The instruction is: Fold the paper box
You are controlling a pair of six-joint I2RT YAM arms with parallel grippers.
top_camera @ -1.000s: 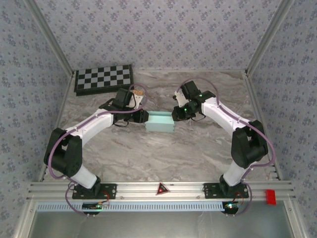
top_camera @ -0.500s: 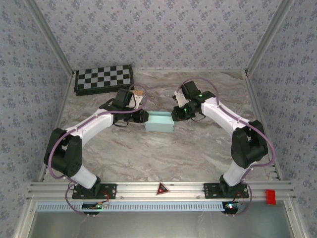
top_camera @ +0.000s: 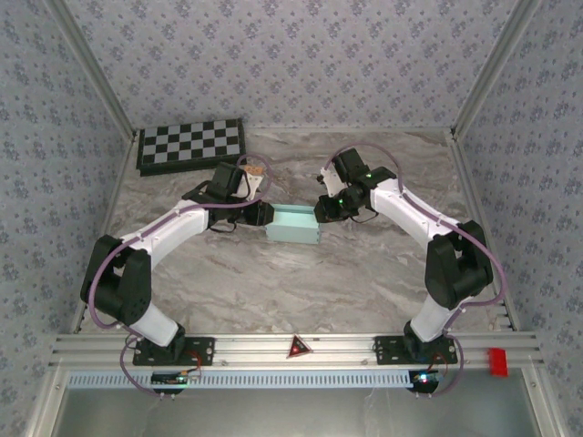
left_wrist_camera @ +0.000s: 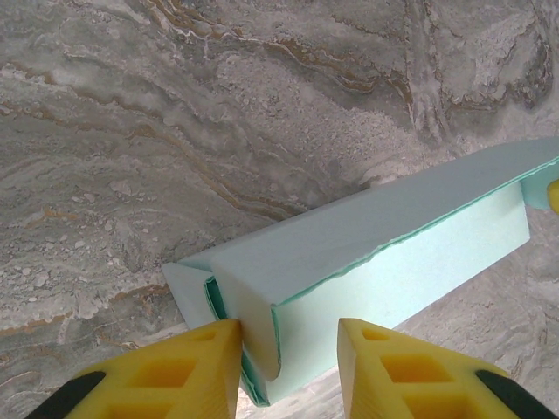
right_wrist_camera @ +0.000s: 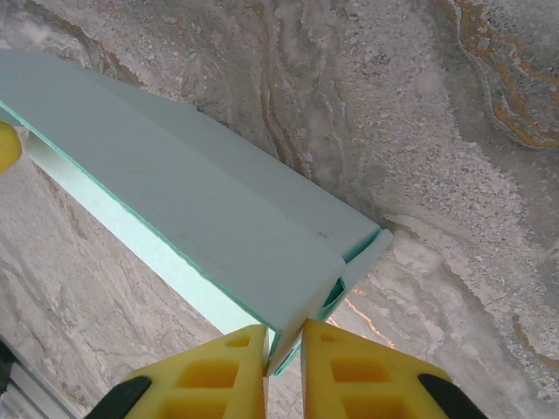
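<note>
The paper box (top_camera: 293, 224) is a pale cyan, long open box lying on the marble table between the two arms. My left gripper (top_camera: 263, 215) is at its left end. In the left wrist view the left gripper (left_wrist_camera: 288, 336) straddles the end of the paper box (left_wrist_camera: 376, 253): the left finger (left_wrist_camera: 188, 358) touches the folded end flap, and a gap separates the right finger (left_wrist_camera: 393, 367) from the box wall. My right gripper (top_camera: 322, 210) is at the right end. In the right wrist view the right gripper (right_wrist_camera: 284, 336) pinches the corner flap of the paper box (right_wrist_camera: 175, 201).
A black-and-white checkerboard (top_camera: 190, 144) lies at the back left of the table. A small red block (top_camera: 496, 360) sits on the front rail at the right, and a red triangle (top_camera: 298, 346) at its middle. Patterned walls close in the table on three sides.
The left jaws have widened a little around the box's end. The box has edged slightly left. Both arms are otherwise nearly still.
</note>
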